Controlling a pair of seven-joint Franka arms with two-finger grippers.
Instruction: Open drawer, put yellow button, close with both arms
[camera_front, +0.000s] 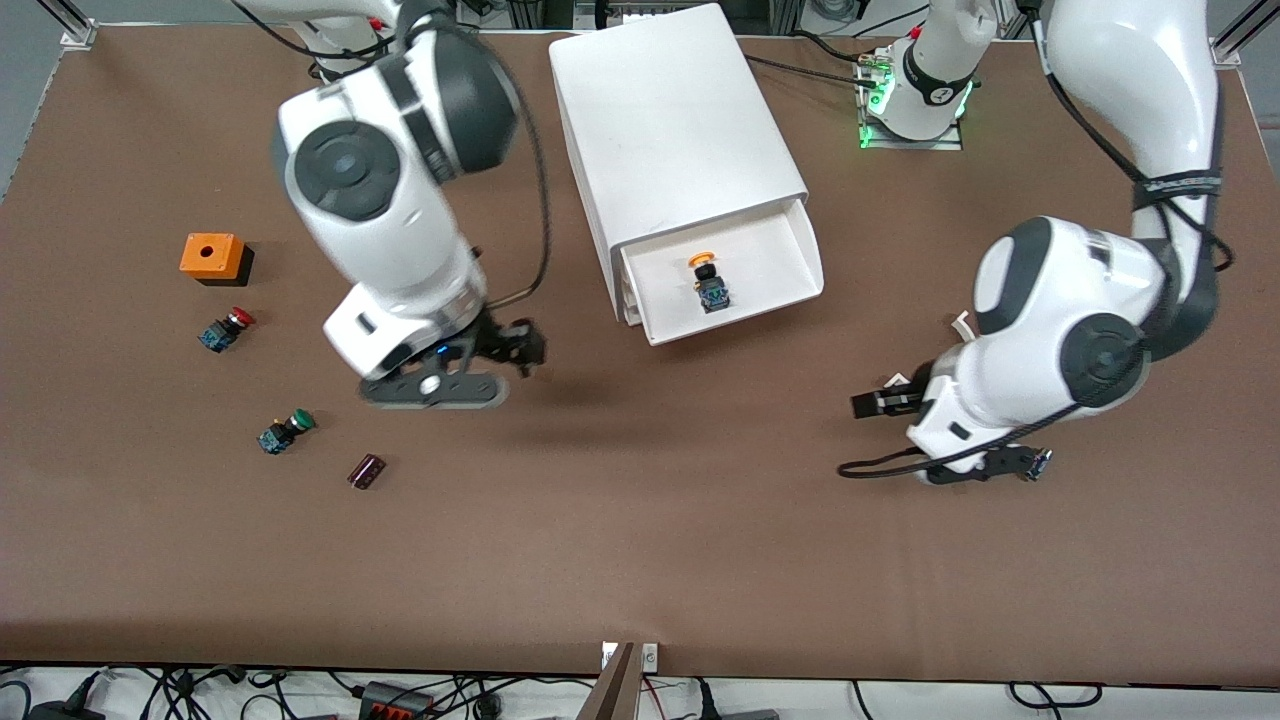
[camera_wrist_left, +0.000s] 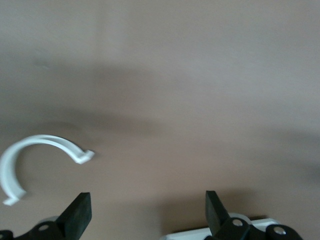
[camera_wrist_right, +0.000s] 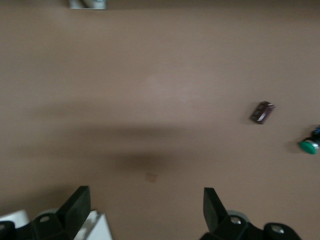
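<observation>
One white cabinet (camera_front: 680, 130) stands on the brown table (camera_front: 640, 560), between the two arms' bases. Its top drawer (camera_front: 725, 275) is pulled out, and one yellow button (camera_front: 708, 280) lies inside it on the drawer floor, its yellow cap pointing toward the cabinet body.

Two more buttons sit toward the right arm's end of the table: one red button (camera_front: 226, 329) and one green button (camera_front: 284, 431), the green one nearer the front camera. One orange box (camera_front: 212, 257) with a hole in its top sits just beside the red button, farther from the camera. One small dark cylinder (camera_front: 366, 471) lies near the green button.

The right gripper (camera_front: 505, 350) hangs over bare table beside the drawer, jaws spread wide and holding nothing. The left gripper (camera_front: 880, 400) is over the table toward the left arm's end, jaws likewise spread and empty. One curved white clip (camera_wrist_left: 35, 160) lies on the table near the left gripper.
</observation>
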